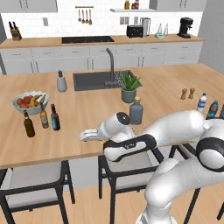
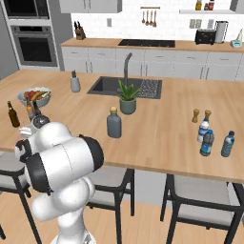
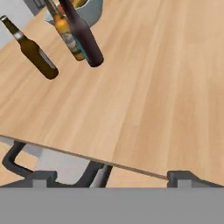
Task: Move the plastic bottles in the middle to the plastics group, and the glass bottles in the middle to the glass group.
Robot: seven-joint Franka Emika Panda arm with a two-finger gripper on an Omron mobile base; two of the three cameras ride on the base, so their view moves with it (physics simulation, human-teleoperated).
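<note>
The wide grey-blue flask (image 1: 136, 112) (image 2: 114, 124) with a cork stopper stands mid-counter, in front of the plant. At the left, the slim dark-brown beer bottle (image 1: 54, 118) (image 3: 85, 39) stands right beside the amber bottle (image 1: 43, 117) (image 3: 68, 37), with the olive bottle (image 1: 29, 124) (image 3: 37, 57) (image 2: 13, 114) a little apart. At the right stand a white-capped clear bottle (image 2: 203, 129), a darker blue bottle (image 2: 207, 143) and a blue-tinted bottle (image 2: 228, 144). My gripper (image 1: 86, 135) (image 3: 111, 178) hangs open and empty over the counter's front edge, right of the beer bottle.
A fruit bowl (image 1: 30, 101) sits behind the left bottles. A potted plant (image 1: 129, 89), the sink (image 1: 94, 80) and a grey soap dispenser (image 1: 61, 82) lie further back. Wooden shakers (image 2: 201, 115) stand near the right bottles. Stools (image 1: 30, 175) stand under the counter edge.
</note>
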